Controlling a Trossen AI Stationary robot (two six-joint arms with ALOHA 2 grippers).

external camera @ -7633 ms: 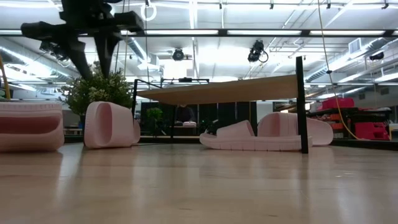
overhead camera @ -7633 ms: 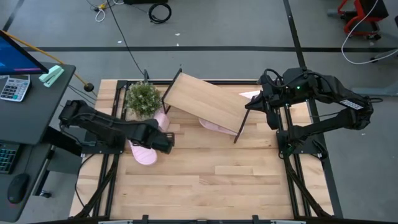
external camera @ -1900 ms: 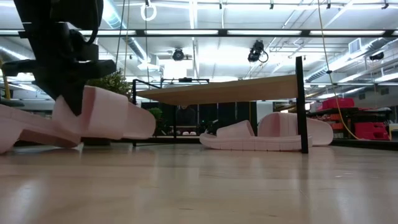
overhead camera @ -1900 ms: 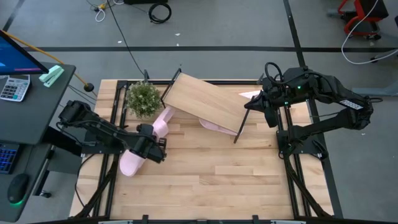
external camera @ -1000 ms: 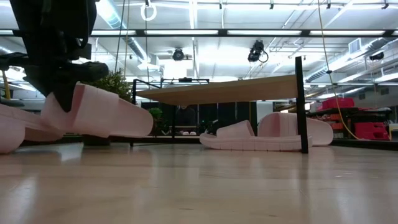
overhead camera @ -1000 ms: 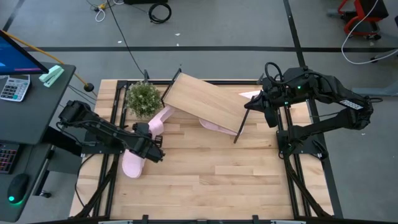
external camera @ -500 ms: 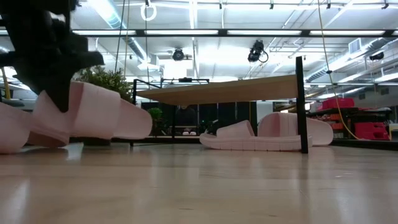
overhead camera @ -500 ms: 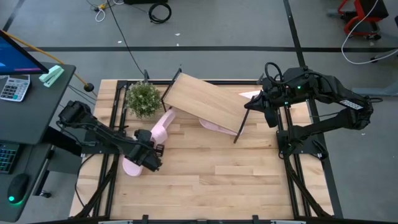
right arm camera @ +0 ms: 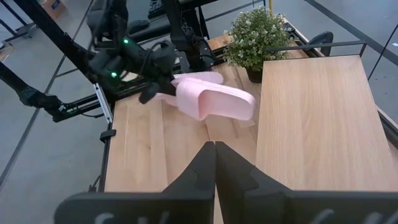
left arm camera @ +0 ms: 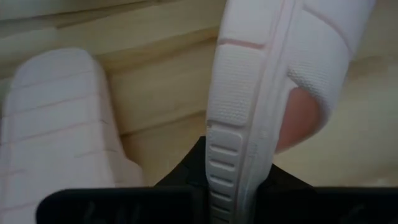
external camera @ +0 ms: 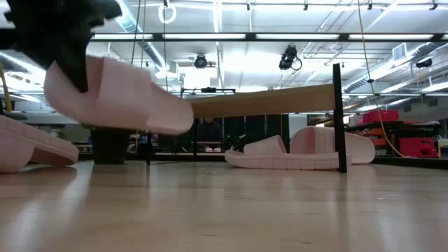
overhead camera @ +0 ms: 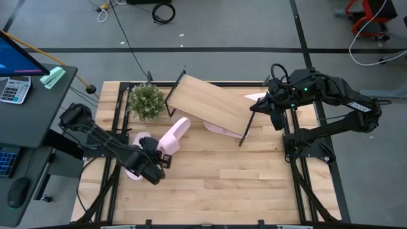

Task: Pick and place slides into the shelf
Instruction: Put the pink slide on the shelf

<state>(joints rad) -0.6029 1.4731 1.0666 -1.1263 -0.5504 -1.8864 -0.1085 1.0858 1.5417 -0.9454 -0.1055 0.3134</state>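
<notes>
High view: slide (overhead camera: 173,135) held off the table by left gripper (overhead camera: 156,159), clamped on its toe end. Long axis runs diagonally, from gripper up toward shelf (overhead camera: 210,102); free heel end points at shelf's near-left corner, just short of the board. Shelf lies up and to the right of gripper, beyond the heel. Plant (overhead camera: 147,100) sits just left of that line. Second slide (overhead camera: 132,170) partly hidden under left arm, on the tabletop. Third slide (overhead camera: 219,128) shows from under shelf's lower edge. Right gripper (overhead camera: 270,113) parked by shelf's right end, near a pale pink bit (overhead camera: 255,97) at the far edge, prob. the fourth slide, can't confirm. Left arm is plainly the one to place; right arm waits.

Low view: held slide (external camera: 119,94) clear of table, heel tipped slightly down, pointing toward shelf board (external camera: 266,100), heel about level w/ board. One slide (external camera: 31,149) flat on table at left; two more (external camera: 301,152) under the shelf.

Left wrist view: slide sole (left arm camera: 249,112) edge-on, gripped between the fingers; loose slide (left arm camera: 56,130) beside it on the wood.

Right wrist view: right fingers (right arm camera: 214,163) pressed together, nothing held. Held slide (right arm camera: 214,102) seen just off shelf's (right arm camera: 314,118) edge, long axis aimed across board.

Judgement: next move needs lift over board edge, then lay-down along the slant.
</notes>
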